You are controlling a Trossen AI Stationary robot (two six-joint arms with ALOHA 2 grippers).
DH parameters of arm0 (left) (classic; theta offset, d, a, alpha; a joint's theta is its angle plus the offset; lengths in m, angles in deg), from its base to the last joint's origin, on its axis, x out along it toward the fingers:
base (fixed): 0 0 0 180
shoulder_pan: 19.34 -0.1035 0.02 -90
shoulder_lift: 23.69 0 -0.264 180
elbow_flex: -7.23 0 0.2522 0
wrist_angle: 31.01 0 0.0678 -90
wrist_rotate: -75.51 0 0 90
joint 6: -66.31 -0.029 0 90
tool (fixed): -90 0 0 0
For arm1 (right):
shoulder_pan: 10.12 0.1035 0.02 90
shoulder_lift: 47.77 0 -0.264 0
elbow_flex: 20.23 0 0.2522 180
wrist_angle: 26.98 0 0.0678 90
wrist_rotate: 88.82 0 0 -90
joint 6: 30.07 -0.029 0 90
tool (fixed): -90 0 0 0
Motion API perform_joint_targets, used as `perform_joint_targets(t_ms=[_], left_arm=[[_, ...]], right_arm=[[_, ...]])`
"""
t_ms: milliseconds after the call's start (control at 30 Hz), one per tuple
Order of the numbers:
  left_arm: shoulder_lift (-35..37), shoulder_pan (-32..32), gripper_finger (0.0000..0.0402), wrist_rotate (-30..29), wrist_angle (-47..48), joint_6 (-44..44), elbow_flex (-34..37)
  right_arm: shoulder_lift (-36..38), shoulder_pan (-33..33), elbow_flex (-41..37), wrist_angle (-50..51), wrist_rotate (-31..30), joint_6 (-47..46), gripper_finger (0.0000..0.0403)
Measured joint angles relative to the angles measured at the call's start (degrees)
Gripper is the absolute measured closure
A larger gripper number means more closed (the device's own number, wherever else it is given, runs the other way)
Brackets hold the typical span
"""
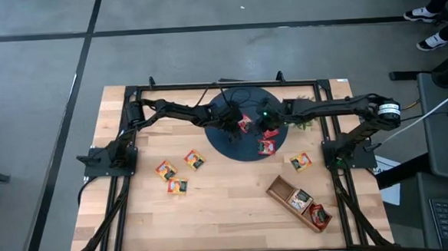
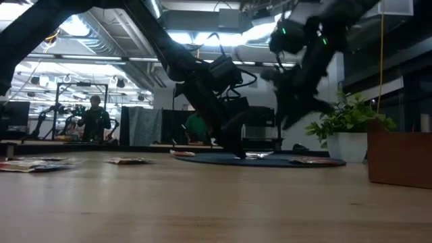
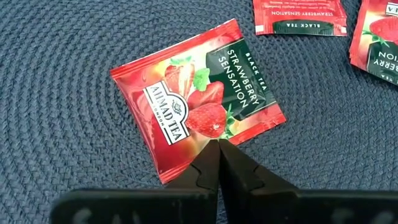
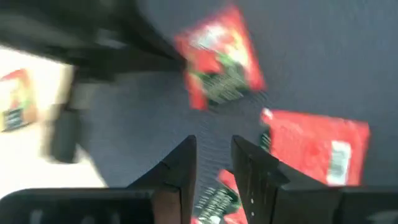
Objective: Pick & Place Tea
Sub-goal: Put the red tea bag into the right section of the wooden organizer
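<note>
A red tea packet (image 3: 199, 102) lies flat on the dark round mat (image 1: 223, 145). My left gripper (image 3: 219, 146) is shut, and its tips stand at the packet's edge. Two more red packets (image 3: 298, 15) (image 3: 376, 37) lie on the mat beyond it. My right gripper (image 4: 214, 158) hangs open above the mat, with nothing between its tips; red packets (image 4: 221, 59) (image 4: 317, 152) lie flat below it. Several orange-yellow packets (image 1: 166, 170) (image 1: 300, 161) rest on the wooden table. My left gripper comes slanting down from the table's left, its shut fingertips (image 3: 208, 163) on the middle of one edge of the red packet (image 3: 214, 138). The packet lies flat on the mat. I cannot tell whether the edge is between the fingers or only under them.
A long wooden tray (image 1: 298, 202) with packets in it lies slantwise at the near right. A small green plant (image 2: 347, 125) stands at the mat's far right. Both arms meet over the mat, close together. People stand in the room beyond the table.
</note>
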Motion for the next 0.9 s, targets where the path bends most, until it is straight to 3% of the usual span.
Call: perform_joint_targets(t_ms=[200, 300, 700, 900], left_arm=[[-0.1, 0.0, 0.0400, 0.5, 0.9, 0.4, 0.0], [-0.1, 0.0, 0.0398, 0.8, 1.0, 0.4, 0.1], [0.1, 0.0, 0.0398, 6.7, 6.4, 1.6, 0.1], [0.4, 0.3, 0.0398, 10.0, 9.9, -0.3, 0.2]], right_arm=[[-0.1, -2.4, -12.7, -23.3, 10.1, -8.1, 0.0298], [-0.1, -3.2, -15.2, -31.0, 9.9, -9.4, 0.0292], [-0.1, -4.9, -15.3, -30.1, 6.9, -7.0, 0.0277], [-0.1, -4.8, -15.3, -30.3, 12.3, -5.7, 0.0277]])
